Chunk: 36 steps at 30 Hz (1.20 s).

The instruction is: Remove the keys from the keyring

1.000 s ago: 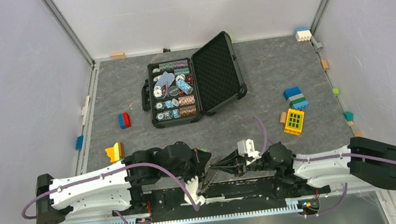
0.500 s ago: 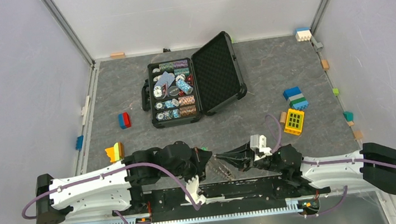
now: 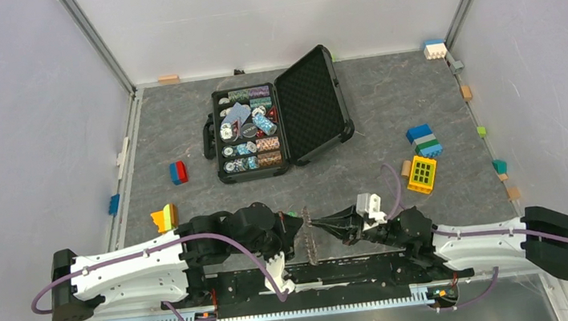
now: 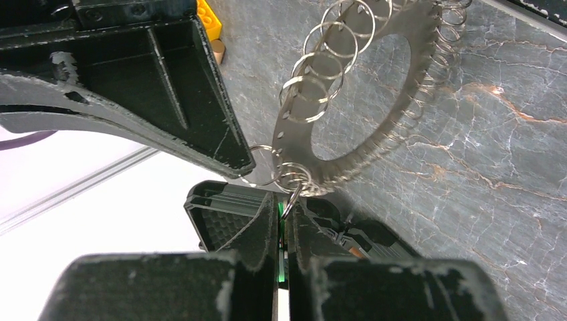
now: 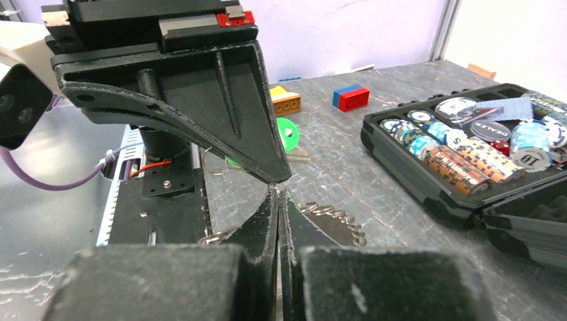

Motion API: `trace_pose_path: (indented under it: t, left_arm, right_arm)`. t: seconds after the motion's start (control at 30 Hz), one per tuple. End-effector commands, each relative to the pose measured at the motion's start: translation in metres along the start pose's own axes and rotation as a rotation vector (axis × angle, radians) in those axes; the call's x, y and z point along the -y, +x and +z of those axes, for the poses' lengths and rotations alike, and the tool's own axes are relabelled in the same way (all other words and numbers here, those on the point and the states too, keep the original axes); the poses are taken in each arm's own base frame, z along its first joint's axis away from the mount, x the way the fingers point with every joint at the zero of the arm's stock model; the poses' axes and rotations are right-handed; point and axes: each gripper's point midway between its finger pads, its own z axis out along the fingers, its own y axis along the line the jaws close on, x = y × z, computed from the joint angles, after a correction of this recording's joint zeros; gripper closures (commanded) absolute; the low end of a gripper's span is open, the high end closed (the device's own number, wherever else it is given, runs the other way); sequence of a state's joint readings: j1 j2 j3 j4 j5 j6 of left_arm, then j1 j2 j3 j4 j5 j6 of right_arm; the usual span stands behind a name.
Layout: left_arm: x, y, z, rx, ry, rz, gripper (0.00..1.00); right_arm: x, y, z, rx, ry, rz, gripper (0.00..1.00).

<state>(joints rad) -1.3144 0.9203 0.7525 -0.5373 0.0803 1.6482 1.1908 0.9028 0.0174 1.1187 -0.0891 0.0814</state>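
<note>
- The left gripper (image 4: pixel 284 212) is closed down to a thin slit. A sliver of the green tag (image 5: pixel 288 134) shows between its pads, and one of the small split rings (image 4: pixel 291 176) runs into the slit, so it appears to grip the tagged key.
- The right gripper (image 5: pixel 277 197) is fully closed, with no gap visible. Its tip touches that cluster of small rings, but I cannot tell whether it has caught any wire.
- The two grippers meet tip to tip above the table (image 3: pixel 363 176), just in front of the arm bases, left from the left and right from the right.
- The keyring (image 4: pixel 301 140) hangs from that meeting point. From above it shows only as a thin edge between the tips, so it stands upright with one flat face toward each arm.
- The hoop drops from the pinch toward the near edge, away from the poker-chip case (image 3: pixel 219 140). I cannot tell whether its lower rim touches the table.
- The small split rings along the hoop's rim look like saw teeth low beside the right fingers, below the pinch.
- Judgement: the join between the gripped ring and the hoop sits right at both tips, equally close to each arm. A separating pull would run along the line between the arms, straight out from the hoop's faces.
</note>
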Motion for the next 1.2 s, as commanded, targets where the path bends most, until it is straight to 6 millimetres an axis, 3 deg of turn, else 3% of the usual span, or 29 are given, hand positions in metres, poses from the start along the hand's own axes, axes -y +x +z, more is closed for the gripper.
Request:
trace_pose_path:
  t: [0.0, 0.2, 0.43, 0.63, 0.87, 0.97, 1.17]
  left_arm:
    - [-0.010, 0.001, -0.003, -0.007, -0.029, 0.016, 0.98]
    - [-0.017, 0.005, -0.004, -0.026, -0.072, -0.043, 0.98]
    - [-0.030, 0.010, -0.010, -0.049, -0.121, -0.148, 0.98]
    - [-0.031, 0.011, -0.011, -0.053, -0.127, -0.163, 0.98]
    - [-0.031, 0.012, -0.012, -0.059, -0.133, -0.159, 0.98]
    - [-0.030, 0.013, -0.011, -0.065, -0.134, -0.159, 0.98]
    - [-0.026, 0.015, -0.007, -0.074, -0.121, -0.159, 0.98]
  right_arm:
    - [0.014, 0.025, -0.022, -0.058, 0.083, -0.020, 1.00]
    - [0.060, 0.035, -0.032, -0.160, 0.351, -0.039, 1.00]
    - [0.103, -0.006, -0.051, -0.195, 0.608, -0.130, 1.00]
    - [0.119, -0.027, -0.079, -0.298, 0.734, -0.164, 1.00]
    - [0.115, -0.053, -0.093, -0.304, 0.741, -0.115, 1.00]
    - [0.115, -0.041, -0.089, -0.331, 0.734, -0.140, 0.97]
    - [0.119, 0.017, -0.078, -0.588, 0.718, -0.231, 0.94]
